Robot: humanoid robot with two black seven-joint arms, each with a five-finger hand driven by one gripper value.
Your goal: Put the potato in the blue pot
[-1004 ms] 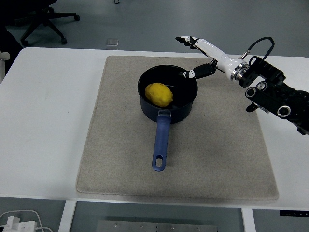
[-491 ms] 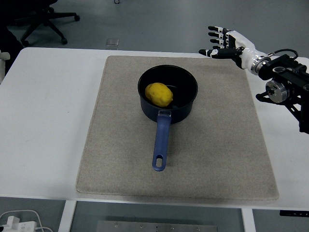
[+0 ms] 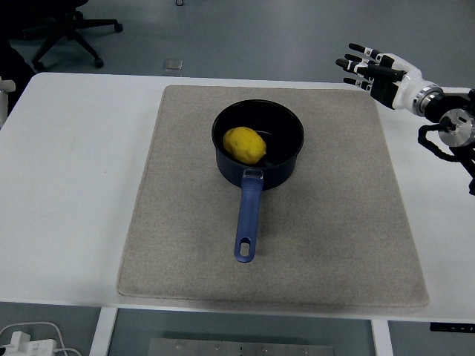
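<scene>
A white table (image 3: 82,170) fills most of the view, and on it lies a big beige mat (image 3: 185,252) that covers the middle. Toward the far half of the mat sits the blue pot (image 3: 282,165), its long handle pointing straight at the near edge. The potato (image 3: 244,144), yellow and rounded, rests inside the pot, on the left side of the bottom, touching nothing outside it. Over at the far right corner of the table, well apart from the pot, the right hand (image 3: 382,71) hangs above the table's edge, beyond the mat's far right corner. Its fingers (image 3: 355,64) are stretched out and spread, pointing left, with nothing in them. Past the far left of the table, an office chair (image 3: 63,30) stands on the grey floor.
</scene>
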